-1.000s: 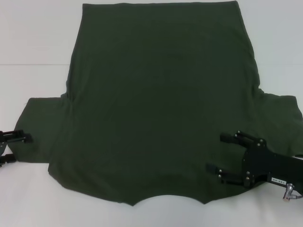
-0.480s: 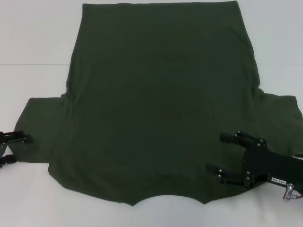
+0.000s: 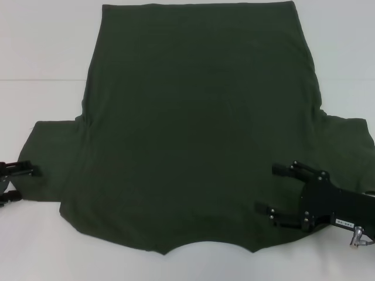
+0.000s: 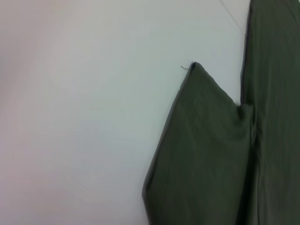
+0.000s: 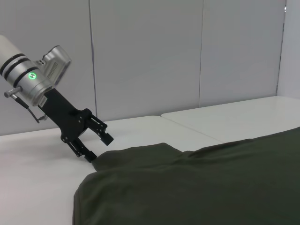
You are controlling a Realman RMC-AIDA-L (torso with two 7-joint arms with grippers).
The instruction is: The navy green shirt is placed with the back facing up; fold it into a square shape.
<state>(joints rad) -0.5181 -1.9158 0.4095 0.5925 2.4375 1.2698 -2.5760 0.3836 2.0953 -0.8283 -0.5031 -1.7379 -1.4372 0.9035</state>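
Shirt (image 3: 199, 129), dark olive green and plain, lies spread flat on a white table (image 3: 41, 52), with its curved neckline at the edge nearest the robot and its hem at the far edge. Both short sleeves stick out to the sides. The right gripper (image 3: 269, 188) sits over the shirt's near right shoulder area, beside the neckline, its two black fingers (image 3: 287, 170) spread apart and pointing inward across the fabric; nothing is held between them, and whether they touch the cloth cannot be told. The right sleeve spreads out just beyond and outboard of this gripper. The left gripper (image 3: 26, 182) is at the outer end of the left sleeve, its two fingers parted, one finger overlapping the sleeve's edge and the other on the table just off the cloth. In the right wrist view, the left gripper (image 5: 99, 146) appears across the shirt (image 5: 211, 183), angled down with its spread fingertips at the sleeve's edge, the lower one meeting the fabric, and a green light glowing on its silver wrist. The left wrist view shows the sleeve (image 4: 201, 154) lying flat on the table (image 4: 70, 117), its corner pointed, joined to the shirt body beside it.
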